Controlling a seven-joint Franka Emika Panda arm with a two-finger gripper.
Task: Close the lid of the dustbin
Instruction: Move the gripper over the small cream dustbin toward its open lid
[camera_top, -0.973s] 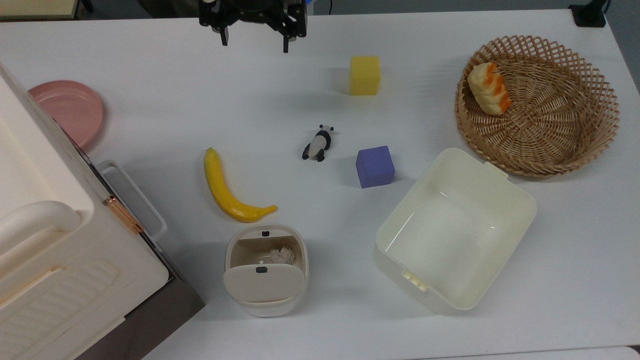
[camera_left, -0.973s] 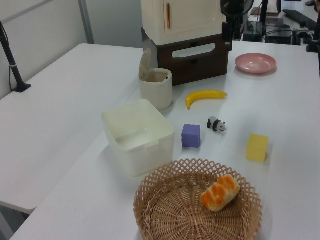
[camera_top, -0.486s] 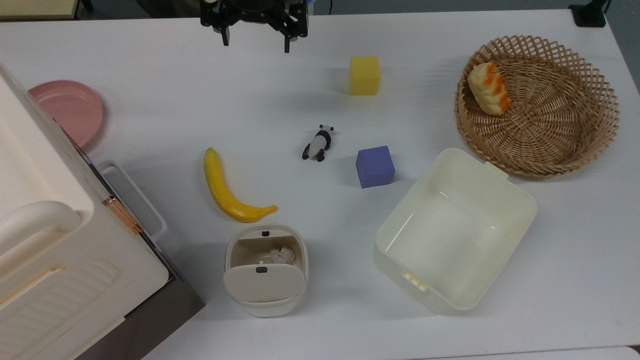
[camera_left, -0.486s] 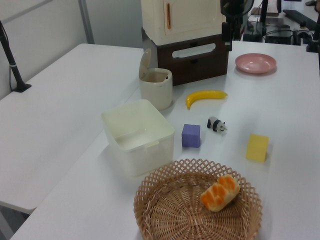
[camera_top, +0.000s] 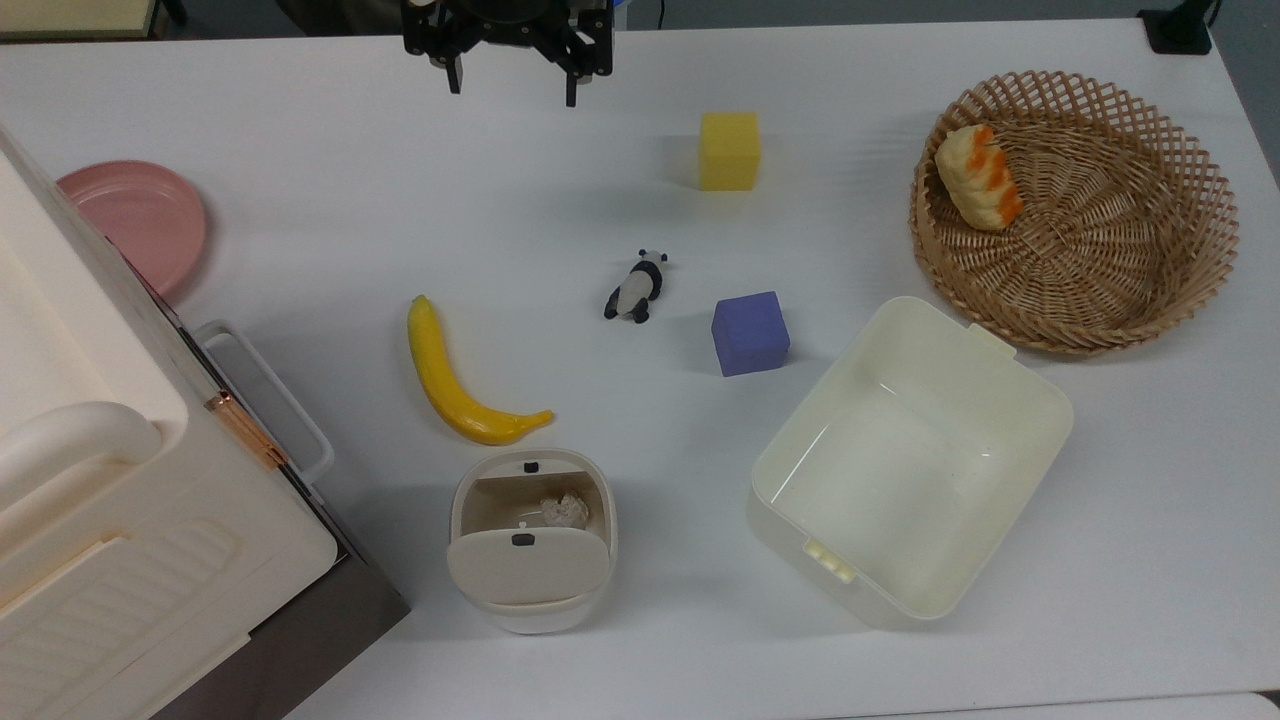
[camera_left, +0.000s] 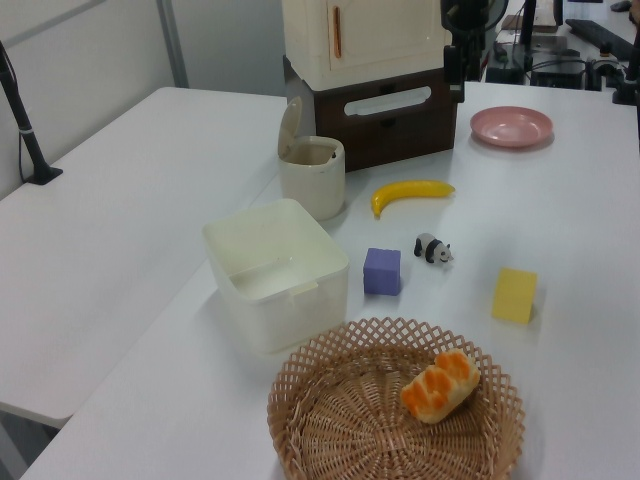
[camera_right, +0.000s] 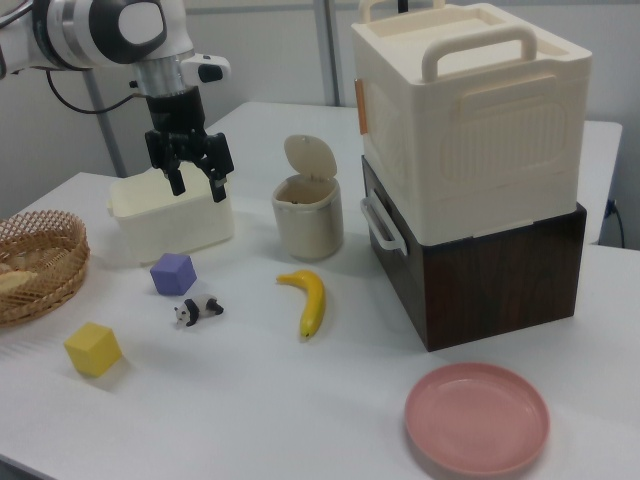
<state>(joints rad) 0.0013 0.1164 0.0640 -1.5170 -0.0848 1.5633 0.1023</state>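
Note:
The small cream dustbin (camera_top: 459, 503) stands near the front of the table, just below the banana's tip in the top view. Its beige lid (camera_top: 528, 566) with a small black square mark is tipped up and open, so the beige inside and a crumpled scrap (camera_top: 565, 510) show. In the left view the dustbin (camera_left: 312, 180) has its lid (camera_left: 289, 126) raised; the right view shows the same dustbin (camera_right: 308, 218) and lid (camera_right: 308, 157). My gripper (camera_top: 512, 90) hangs open and empty high over the far table edge, well away from the bin; it appears again as gripper (camera_right: 198, 186).
A banana (camera_top: 450, 385), toy panda (camera_top: 635, 286), purple cube (camera_top: 750, 333) and yellow block (camera_top: 729, 150) lie between gripper and bin. A larger cream tub (camera_top: 1040, 400) sits right of the bin, a wicker basket (camera_top: 1190, 280) with bread beyond. A big white storage box (camera_top: 150, 520) and pink plate (camera_top: 135, 215) stand at the left.
The gripper has shifted only very slightly at the top view's upper edge. The dustbin, its lid and the other objects have not moved.

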